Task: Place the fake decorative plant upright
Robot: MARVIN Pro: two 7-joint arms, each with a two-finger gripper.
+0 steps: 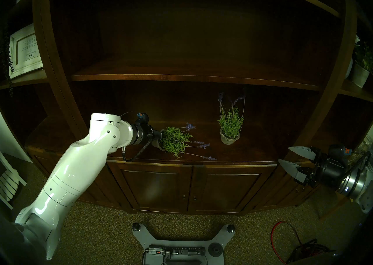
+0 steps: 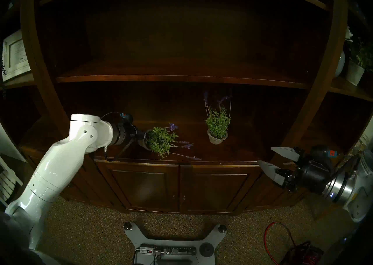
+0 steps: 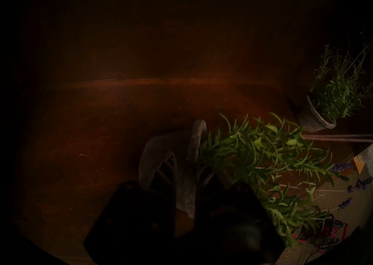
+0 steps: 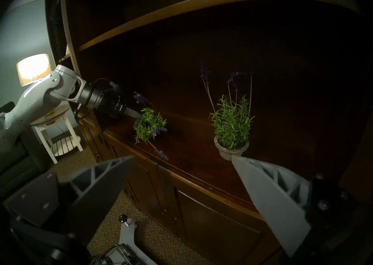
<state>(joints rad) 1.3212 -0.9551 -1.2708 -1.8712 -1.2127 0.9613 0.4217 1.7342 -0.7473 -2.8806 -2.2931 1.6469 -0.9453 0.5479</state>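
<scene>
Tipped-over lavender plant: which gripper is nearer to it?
Left. The left gripper is shut on the rim of the tipped plant's pot; the right gripper hangs open off the cabinet's right end.

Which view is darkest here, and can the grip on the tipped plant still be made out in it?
Left wrist: darkest, the left gripper nearly black, yet its fingers pinch the rim of the tipped plant. Right wrist: a lit lamp glares. Head views: dim, shelf edges bowed by fisheye.

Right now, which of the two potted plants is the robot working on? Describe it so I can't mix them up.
On the dark wooden cabinet's counter stand two potted lavender plants. The tipped plant is the one nearer the left arm. It lies on its side with the left pincer shut on its pot rim, while the upright plant stands untouched.
</scene>
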